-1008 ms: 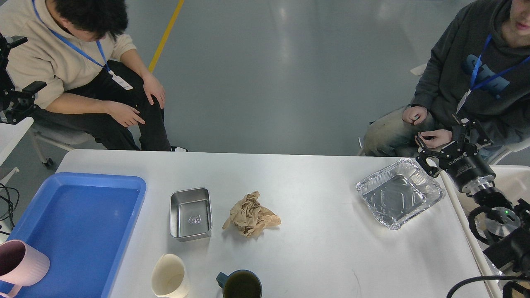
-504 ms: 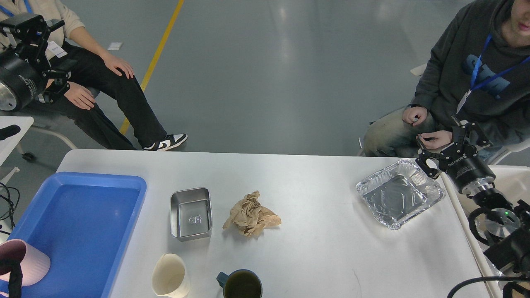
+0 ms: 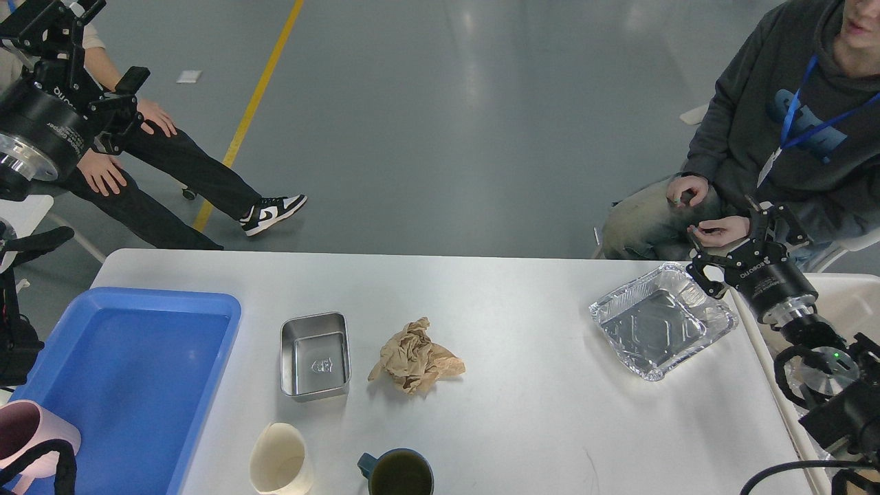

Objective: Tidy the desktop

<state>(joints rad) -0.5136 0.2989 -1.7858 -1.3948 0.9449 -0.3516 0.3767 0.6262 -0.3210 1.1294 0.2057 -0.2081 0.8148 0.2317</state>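
The white desktop (image 3: 522, 412) holds a crumpled brown paper (image 3: 412, 356) at its middle. Left of the paper is a small steel container (image 3: 315, 356), and a blue tray (image 3: 130, 371) lies at the left. A foil tray (image 3: 660, 320) sits at the far right. A cream cup (image 3: 278, 459) and a dark mug (image 3: 399, 474) stand at the front edge. My left gripper (image 3: 93, 41) is open and empty, raised high off the table at the upper left. My right gripper (image 3: 727, 225) is open and empty just beyond the foil tray's far right corner.
A pink cup (image 3: 27, 430) lies at the blue tray's front left corner. A cream-white bin (image 3: 849, 302) stands past the table's right edge. One person sits beyond the far left corner, another beyond the far right, hands close to my right gripper.
My left gripper has swung up into view at the upper left. The person at the far left has rolled back from the table. My right gripper has barely moved.
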